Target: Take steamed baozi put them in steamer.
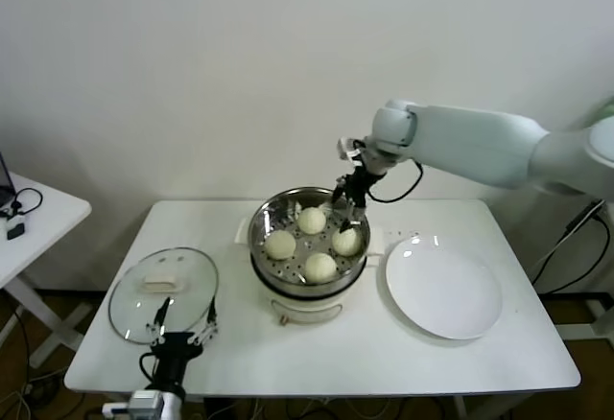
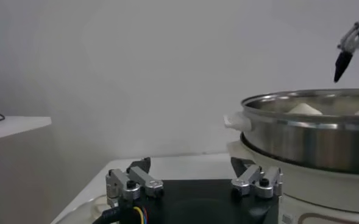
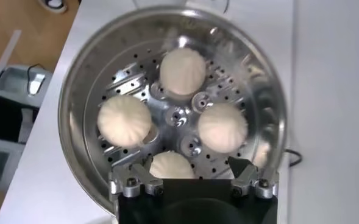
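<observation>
Several creamy-white baozi [image 1: 312, 220] lie on the perforated floor of the steel steamer [image 1: 259, 231] at mid-table. In the right wrist view they show as round buns [image 3: 181, 70] inside the steamer [image 3: 75, 103]. My right gripper [image 1: 347, 217] hangs open just above the pot's back right side. Seen from its own wrist, the right gripper [image 3: 190, 164] holds nothing, and one baozi [image 3: 172, 165] lies in the pot below its spread fingers. My left gripper [image 1: 185, 322] waits open at the table's front left; its own view shows the left gripper [image 2: 190, 164] empty, beside the steamer [image 2: 307, 140].
A flat white plate [image 1: 443, 291] sits to the right of the steamer. A round glass lid [image 1: 163, 295] with a white knob lies at the front left, under the left gripper. A small white side table [image 1: 38, 214] stands off to the left.
</observation>
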{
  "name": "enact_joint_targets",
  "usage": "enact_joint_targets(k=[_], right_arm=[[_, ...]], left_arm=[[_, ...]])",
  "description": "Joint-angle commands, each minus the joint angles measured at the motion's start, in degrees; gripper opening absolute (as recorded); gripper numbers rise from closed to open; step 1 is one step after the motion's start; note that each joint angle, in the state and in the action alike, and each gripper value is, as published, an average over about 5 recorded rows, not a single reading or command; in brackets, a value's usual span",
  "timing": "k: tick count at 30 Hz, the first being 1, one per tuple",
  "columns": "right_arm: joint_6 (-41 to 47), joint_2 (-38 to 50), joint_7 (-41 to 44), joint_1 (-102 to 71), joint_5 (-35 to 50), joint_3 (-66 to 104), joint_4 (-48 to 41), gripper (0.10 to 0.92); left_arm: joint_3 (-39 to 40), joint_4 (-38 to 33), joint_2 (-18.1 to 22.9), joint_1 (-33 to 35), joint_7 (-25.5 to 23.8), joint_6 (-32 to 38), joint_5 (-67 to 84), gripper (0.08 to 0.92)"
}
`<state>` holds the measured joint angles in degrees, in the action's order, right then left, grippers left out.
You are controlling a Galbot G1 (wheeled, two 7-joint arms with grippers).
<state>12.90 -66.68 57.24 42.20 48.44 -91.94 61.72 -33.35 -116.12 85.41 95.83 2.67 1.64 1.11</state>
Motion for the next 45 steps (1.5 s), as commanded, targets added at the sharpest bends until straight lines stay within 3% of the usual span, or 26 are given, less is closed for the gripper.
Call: enact_joint_targets(k=[1, 11, 18, 22, 27, 31, 39, 45], right_arm=[[0.15, 11.8, 1.1, 6.55, -0.17, 0.44, 10.1, 0.823], [0.15, 31.58, -6.97, -5.76, -6.53, 14.9, 22.16, 0.823], [-5.05, 44.01, -18.02, -36.12, -12.56, 43.48, 27.85, 0.823], [-9.32, 46.39, -25.64, -59.05, -14.32, 65.96, 30.37, 0.823], [-14.46, 39.65, -32.2, -90.85, -18.13, 100.24, 33.02, 0.823], [-19.58, 29.61, -35.7, -106.46, -23.91, 116.87, 34.52, 0.823], [-26.86, 9.06, -37.99, -121.85, -29.07, 132.8, 36.71, 0.823], [-31.71, -0.65, -38.61, -129.57, -29.25, 137.5, 37.26, 0.823]], left_arm=[[0.11, -0.28, -0.24, -0.6, -0.04, -0.03, 0.68, 0.823], [0.07, -1.72, -0.46, -1.14, 0.0, -0.7, 0.28, 0.823], [0.49, -2.34, 0.0, -1.1, 0.25, -0.28, -1.34, 0.823], [0.88, -3.21, 0.14, -1.29, 0.5, 0.76, -3.84, 0.823], [2.71, -3.54, 0.82, -0.7, 0.84, 1.95, -7.69, 0.823], [3.76, -3.24, 1.32, -0.69, 0.95, 1.89, -8.64, 0.823], [3.21, -2.28, 0.88, -1.46, 0.92, 0.93, -8.59, 0.823], [2.88, -1.9, 0.92, -1.73, 1.29, 0.06, -7.75, 0.823]])
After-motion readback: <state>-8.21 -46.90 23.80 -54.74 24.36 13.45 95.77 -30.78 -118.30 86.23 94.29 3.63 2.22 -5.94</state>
